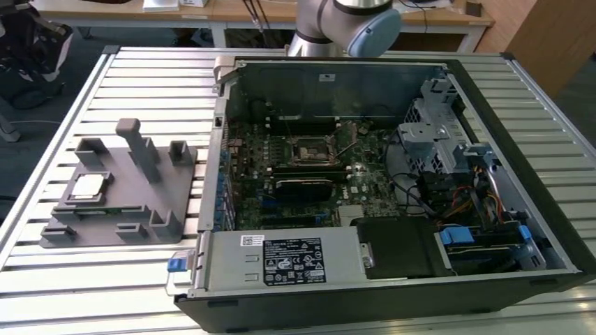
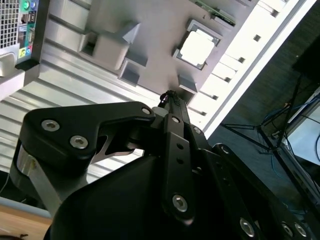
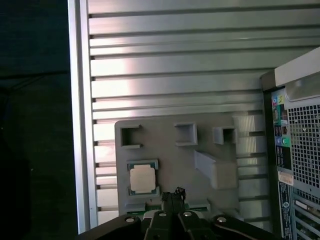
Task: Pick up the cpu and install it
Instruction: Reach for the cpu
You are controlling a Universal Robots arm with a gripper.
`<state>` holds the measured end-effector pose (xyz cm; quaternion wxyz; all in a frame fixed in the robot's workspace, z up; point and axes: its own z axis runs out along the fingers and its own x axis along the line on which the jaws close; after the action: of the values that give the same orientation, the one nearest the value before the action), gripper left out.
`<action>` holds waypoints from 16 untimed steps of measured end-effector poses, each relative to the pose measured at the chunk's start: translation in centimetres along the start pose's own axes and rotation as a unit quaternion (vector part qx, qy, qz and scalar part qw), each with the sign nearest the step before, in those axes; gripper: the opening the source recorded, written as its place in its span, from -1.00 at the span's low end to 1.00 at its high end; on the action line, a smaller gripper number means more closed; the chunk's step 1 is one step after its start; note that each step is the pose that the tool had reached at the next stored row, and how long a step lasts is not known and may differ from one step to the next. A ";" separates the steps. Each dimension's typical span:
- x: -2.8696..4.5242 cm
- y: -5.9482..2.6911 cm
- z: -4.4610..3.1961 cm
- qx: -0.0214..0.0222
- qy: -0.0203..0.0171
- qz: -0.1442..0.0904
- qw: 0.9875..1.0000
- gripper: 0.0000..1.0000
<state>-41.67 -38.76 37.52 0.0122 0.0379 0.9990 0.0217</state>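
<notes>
Nearest along the slatted tabletop (image 1: 93, 286) stands the open case (image 1: 373, 310), just beside the tray (image 1: 139, 209) on the exterior view's right, its power supply (image 1: 279, 259) at the near end. The grey tray lies flat on the tabletop, and upright posts (image 1: 139, 150) rise from its far half. The cpu (image 1: 88, 185) lies flat in a square recess of the tray, on the side away from the case, silver top up.

In both wrist views the tool (image 2: 169, 96) hangs over the tray (image 2: 155, 45). It is closed, its fingers drawn to one narrow tip with nothing between them. The first wrist view looks down past that tip (image 3: 175, 194) at the tray (image 3: 165, 160), where the cpu (image 3: 142, 177) lies apart from the tool. The second wrist view shows the cpu (image 2: 198, 47) in the same recess.

Farther off than the tray, inside the case, the black socket (image 1: 308, 150) sits in the motherboard (image 1: 354, 185). Beyond the case's far wall rises the arm (image 1: 354, 24).
</notes>
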 end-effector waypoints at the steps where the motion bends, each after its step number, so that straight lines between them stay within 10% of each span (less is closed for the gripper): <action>1: 0.37 -0.08 0.07 0.000 0.000 0.000 1.000 -0.79; 16: 2.83 -0.99 0.74 0.001 0.000 -0.004 1.000 -0.79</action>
<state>-44.55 -39.49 36.67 0.0120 0.0342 0.9991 0.0208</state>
